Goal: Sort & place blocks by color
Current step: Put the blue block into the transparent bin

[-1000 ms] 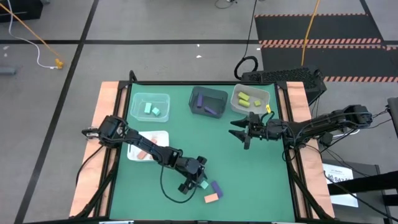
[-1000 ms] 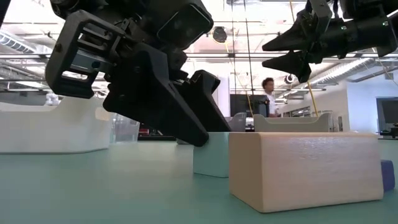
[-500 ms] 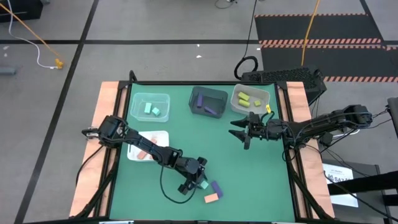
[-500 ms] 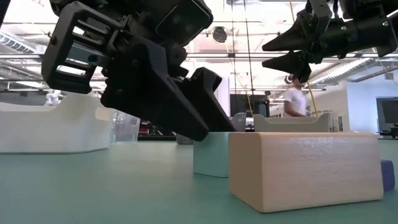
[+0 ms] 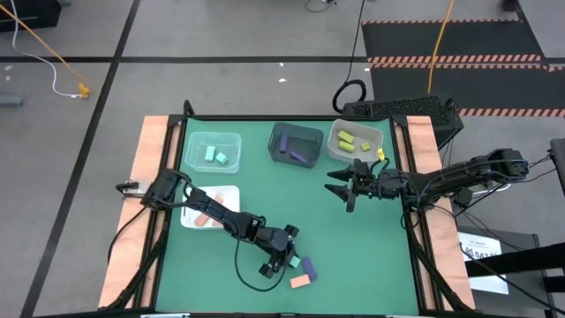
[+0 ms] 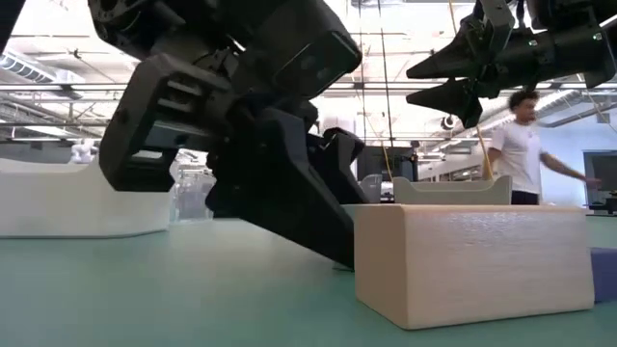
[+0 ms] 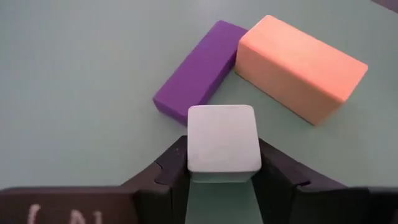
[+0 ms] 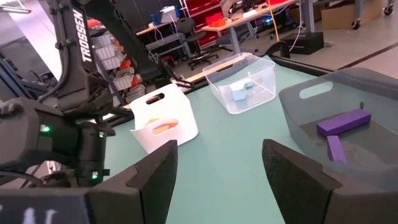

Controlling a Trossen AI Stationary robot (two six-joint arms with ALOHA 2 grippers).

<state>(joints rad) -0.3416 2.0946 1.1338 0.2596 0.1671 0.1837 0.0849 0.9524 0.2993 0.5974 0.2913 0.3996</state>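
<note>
My left gripper is low at the table's near middle, shut on a mint-teal cube that stands on the green table. A purple bar and a salmon-orange block lie just beyond the cube, touching each other; the purple bar's end is close to the cube. In the low view the gripper hides the cube, and the orange block lies in front. My right gripper is open and empty, held in the air at the right middle of the table. My left gripper pinches the mint-teal cube by two opposite sides between its two fingers. The fingers slant down from the table's left and far side. The cube stands flat on the table, its top face up.
Along the far edge stand a clear bin with mint blocks, a dark bin with purple blocks and a clear bin with yellow-green blocks. A white tray with salmon pieces is at the left. A person walks in the room behind.
My left gripper has gone down and a little toward the table's right edge, over the mint-teal cube; its fingers now stand on both sides of the cube and hide it in the low view. The cube has been pushed a little toward the table's right edge and the purple bar has shifted slightly; the orange block has stayed where it was.
</note>
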